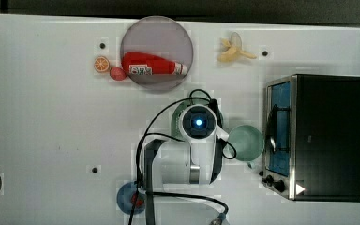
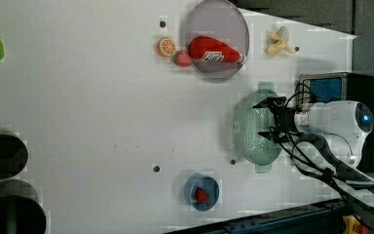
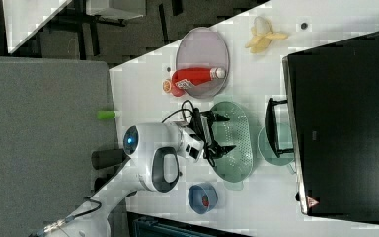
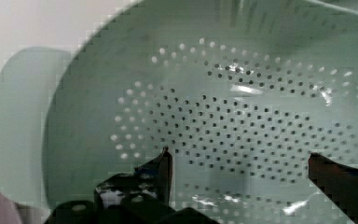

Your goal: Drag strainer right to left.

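Pincer point(image 2: 267, 119) spread wide over strainer point(image 2: 246, 129), nothing gripped; arm hides most of strainer in top view.

In the left view, strainer point(image 2: 253, 127) lies below plate point(image 2: 216, 36), bottle point(image 2: 213, 50) on it.

Bright even light, blocky soft frames, glints on strainer point(image 4: 242, 88)

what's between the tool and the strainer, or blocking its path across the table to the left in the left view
Nothing visible. The open tool hangs right over the strainer, with bare perforated bowl between its fingers in the wrist view. Toward the left view's left, the white table lies bare along the strainer's line; the blue bowl and the plate sit off to either side.
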Robot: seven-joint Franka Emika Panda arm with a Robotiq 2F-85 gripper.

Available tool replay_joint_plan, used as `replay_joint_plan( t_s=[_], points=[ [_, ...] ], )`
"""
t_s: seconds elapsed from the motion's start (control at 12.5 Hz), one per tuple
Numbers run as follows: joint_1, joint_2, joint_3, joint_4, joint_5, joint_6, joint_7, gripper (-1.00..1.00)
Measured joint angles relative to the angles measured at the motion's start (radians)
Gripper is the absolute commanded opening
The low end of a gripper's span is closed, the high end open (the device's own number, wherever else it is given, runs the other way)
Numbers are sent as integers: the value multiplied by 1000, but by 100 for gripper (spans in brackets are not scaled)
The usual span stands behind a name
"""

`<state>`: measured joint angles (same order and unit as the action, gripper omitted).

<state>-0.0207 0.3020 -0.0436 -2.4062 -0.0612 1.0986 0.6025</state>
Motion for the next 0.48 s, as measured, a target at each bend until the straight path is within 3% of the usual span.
replay_joint_plan(
  t_s=[0.48],
  points=[
    [46,99,28,16,37,49,53,100]
  ],
)
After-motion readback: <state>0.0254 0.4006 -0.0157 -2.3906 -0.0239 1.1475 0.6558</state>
